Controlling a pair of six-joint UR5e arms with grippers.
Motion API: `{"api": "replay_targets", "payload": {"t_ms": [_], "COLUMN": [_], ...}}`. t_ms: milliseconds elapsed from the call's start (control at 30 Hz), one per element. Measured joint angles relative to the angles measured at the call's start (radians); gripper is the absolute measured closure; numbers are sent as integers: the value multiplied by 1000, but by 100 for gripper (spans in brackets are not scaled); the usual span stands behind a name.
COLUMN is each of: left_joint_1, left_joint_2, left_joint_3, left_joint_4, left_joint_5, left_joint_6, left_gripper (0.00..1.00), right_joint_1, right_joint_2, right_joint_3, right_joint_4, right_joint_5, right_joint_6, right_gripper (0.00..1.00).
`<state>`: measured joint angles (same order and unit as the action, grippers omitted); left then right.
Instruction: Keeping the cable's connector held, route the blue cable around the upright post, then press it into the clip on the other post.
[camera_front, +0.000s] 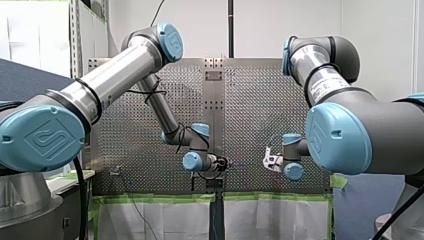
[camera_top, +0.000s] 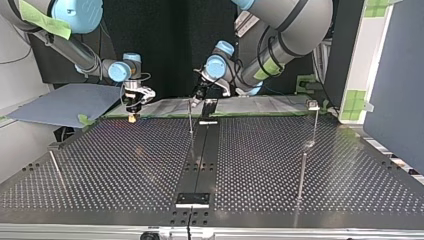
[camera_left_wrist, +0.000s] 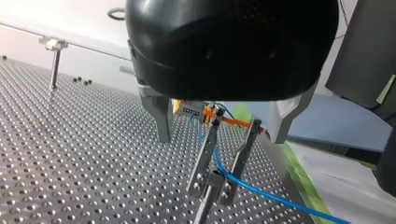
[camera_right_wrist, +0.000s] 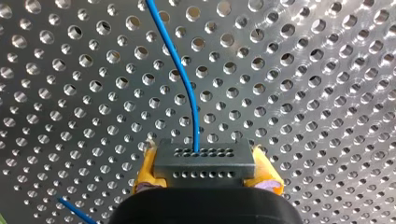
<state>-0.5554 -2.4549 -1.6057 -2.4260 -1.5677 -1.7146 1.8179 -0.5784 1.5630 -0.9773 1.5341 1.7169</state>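
Clamped between the yellow pads (camera_right_wrist: 145, 172) of my right claw (camera_right_wrist: 205, 174), the connector (camera_right_wrist: 204, 161) is trailing the blue cable (camera_right_wrist: 184, 84) to my left claw (camera_left_wrist: 214, 185), whose widely parted fingers (camera_left_wrist: 201, 163) are straddling it at the upright post (camera_top: 190, 120), wrap and clip (camera_top: 314, 105) not yet done.

The front view looks from behind the arms, toward the upright perforated panel (camera_front: 130, 150). The top view faces back from the opposite edge, high up. The wrist views sit close on my left gripper (camera_left_wrist: 212, 192) and my right gripper (camera_right_wrist: 205, 173); both share the blue cable (camera_right_wrist: 187, 88) and connector (camera_right_wrist: 204, 161).
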Motion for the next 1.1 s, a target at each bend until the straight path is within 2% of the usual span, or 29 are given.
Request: {"api": "replay_targets", "payload": {"t_ms": [233,333,433,600,967,1100], "left_joint_1": [-2,-6,-11,-16,-25,-27], "left_joint_2": [7,26,54,102,213,251], "left_joint_3": [-2,-18,-45,-92,-203,-241], "left_joint_4": [-27,-17,7,39,25,26], "left_joint_5": [-37,-64,-93,-142,-252,-290], "left_joint_6": [20,41,38,-1,-111,-135], "left_gripper": [0,0,0,0,0,0], "right_joint_1": [0,-2,-3,-4,-1,0], "right_joint_2": [0,0,0,0,0,0], "right_joint_3": [0,0,0,0,0,0], "right_joint_4": [0,0,0,1,11,12], "right_joint_5": [-1,-4,-6,-8,-9,-10], "right_joint_6": [5,7,9,10,22,27], "right_gripper": [100,100,100,100,100,100]}}
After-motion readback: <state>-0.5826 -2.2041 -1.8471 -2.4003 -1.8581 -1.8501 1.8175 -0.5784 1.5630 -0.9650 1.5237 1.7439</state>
